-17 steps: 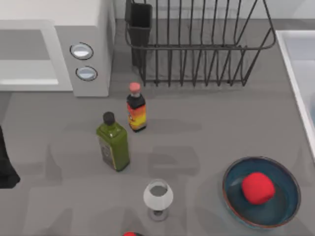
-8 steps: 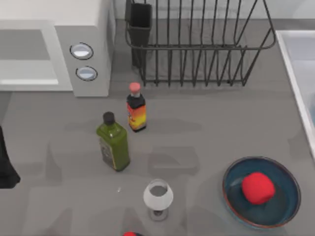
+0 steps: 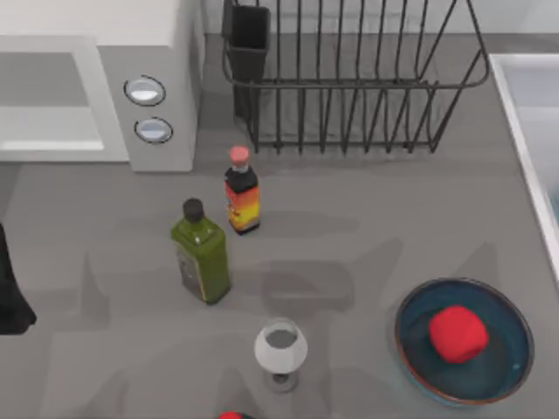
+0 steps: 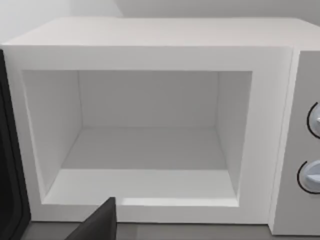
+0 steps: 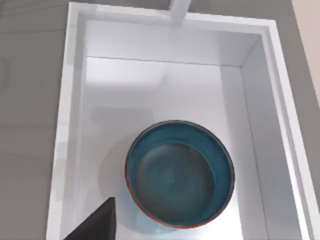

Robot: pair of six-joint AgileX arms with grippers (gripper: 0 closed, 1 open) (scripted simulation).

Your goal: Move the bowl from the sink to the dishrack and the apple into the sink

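Observation:
A teal-blue bowl (image 5: 179, 172) with a rust-red rim sits upright inside the white sink (image 5: 150, 85). My right gripper (image 5: 95, 225) hovers above it, and a dark part of the gripper shows at the picture's edge. In the top view the sink (image 3: 533, 96) runs along the table's right edge. The red apple (image 3: 457, 333) lies inside a look-alike blue bowl (image 3: 502, 367) on the table's front right. The black wire dishrack (image 3: 349, 83) stands at the back with nothing in it. My left gripper (image 4: 97, 225) faces the microwave, and that arm (image 3: 9, 288) is parked at the table's left edge.
A white microwave (image 3: 166, 52) stands open at the back left. A red-capped sauce bottle (image 3: 241, 192), a green bottle (image 3: 203, 253) and a wine glass (image 3: 280, 349) stand mid-table. The rack's utensil cup (image 3: 249, 39) sits at its left corner.
Faint shadows on the table near the middle and right have shifted. The bottles, the glass, the apple and the bowl on the table have stayed put.

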